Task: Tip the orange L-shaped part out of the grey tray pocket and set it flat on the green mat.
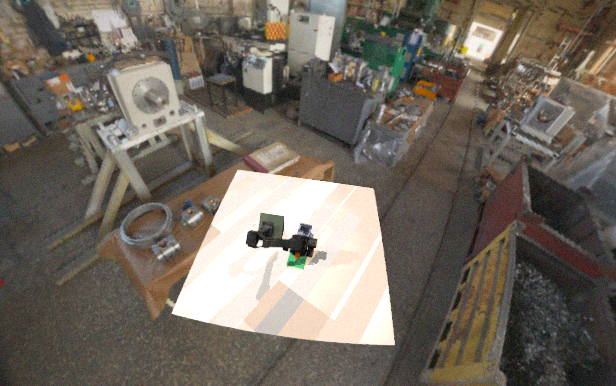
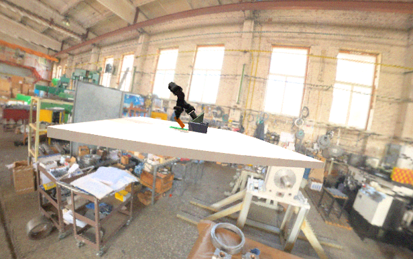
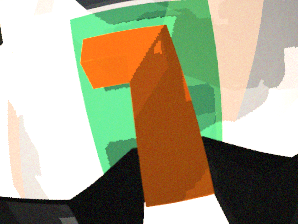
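Pointing its L-end down at the green mat (image 1: 296,263) (image 2: 173,127) (image 3: 107,120), the orange part (image 1: 297,256) (image 2: 180,123) (image 3: 167,135) slants.

Orange L-shaped part (image 3: 167,135) between tool (image 3: 168,151) fingers, above green mat (image 3: 107,117); contact seems unclear.

The part (image 1: 297,256) (image 2: 180,123) (image 3: 167,135) is between the gripper's (image 1: 299,249) (image 2: 177,116) (image 3: 175,170) fingers, leaning down. The mat (image 1: 295,264) (image 2: 173,127) (image 3: 107,115) is under the gripper. The tray (image 1: 305,228) (image 2: 198,127) is near it, just beside the mat. Both are on the table (image 1: 350,300) (image 2: 134,135) (image 3: 40,150).
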